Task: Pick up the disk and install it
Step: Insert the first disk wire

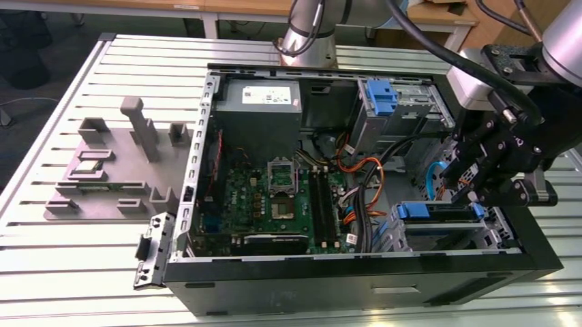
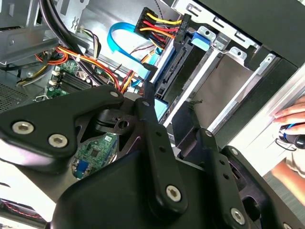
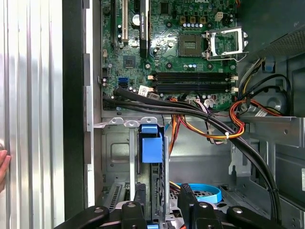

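Observation:
The disk [image 1: 435, 211] stands on edge in the lower drive bay at the exterior view's right, inside the open computer case [image 1: 364, 269]. Its blue frame [image 3: 149, 147] shows end-on between the bay's metal rails, and a blue corner of the frame [image 2: 161, 109] shows in the second wrist view. My gripper [image 1: 468, 194] hangs over that bay. Its two black fingers [image 3: 139, 206] are still above the disk's edge. A gap shows between the fingers and the disk. The gripper [image 3: 162, 193] is open.
Black, orange and yellow cables [image 3: 209, 119] cross just beside the bay, and a blue flat cable [image 2: 119, 45] loops nearby. The motherboard [image 1: 272, 197] fills the case middle. A bare blue bracket [image 1: 384, 95] sits in the upper bay. A person's hand [image 2: 290, 117] rests outside the case. A grey fixture [image 1: 118, 163] stands on the table.

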{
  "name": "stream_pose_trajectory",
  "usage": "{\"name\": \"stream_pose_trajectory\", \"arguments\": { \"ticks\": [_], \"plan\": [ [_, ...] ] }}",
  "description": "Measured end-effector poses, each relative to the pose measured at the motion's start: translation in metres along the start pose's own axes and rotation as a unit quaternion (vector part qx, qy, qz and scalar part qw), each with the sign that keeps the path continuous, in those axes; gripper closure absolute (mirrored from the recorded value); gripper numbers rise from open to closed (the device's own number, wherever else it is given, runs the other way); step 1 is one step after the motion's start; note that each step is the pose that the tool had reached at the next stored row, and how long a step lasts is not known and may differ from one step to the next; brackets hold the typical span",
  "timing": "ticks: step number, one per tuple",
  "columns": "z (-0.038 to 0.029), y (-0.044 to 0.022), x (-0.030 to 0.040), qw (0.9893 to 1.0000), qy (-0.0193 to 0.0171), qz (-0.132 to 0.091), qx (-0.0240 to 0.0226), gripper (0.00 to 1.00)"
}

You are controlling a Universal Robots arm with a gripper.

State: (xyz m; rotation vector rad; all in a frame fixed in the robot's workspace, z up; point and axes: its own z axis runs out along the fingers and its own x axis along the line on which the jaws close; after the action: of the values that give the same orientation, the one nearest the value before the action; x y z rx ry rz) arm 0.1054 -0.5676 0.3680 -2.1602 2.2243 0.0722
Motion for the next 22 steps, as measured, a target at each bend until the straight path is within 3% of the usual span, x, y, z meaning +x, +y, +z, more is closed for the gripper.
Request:
{"name": "stream_pose_trajectory", "arguments": {
  "ticks": [10, 16, 22],
  "plan": [
    [0.0009, -0.0002, -0.0027, 1.0, 0.0, 0.0, -0.0002, 0.58],
    [-0.0049, -0.0003, -0.0032, 1.0, 0.0, 0.0, -0.0015, 0.58],
    [-0.0042, -0.0008, -0.0106, 1.0, 0.0001, 0.0, -0.0015, 0.58]
  ]
}}
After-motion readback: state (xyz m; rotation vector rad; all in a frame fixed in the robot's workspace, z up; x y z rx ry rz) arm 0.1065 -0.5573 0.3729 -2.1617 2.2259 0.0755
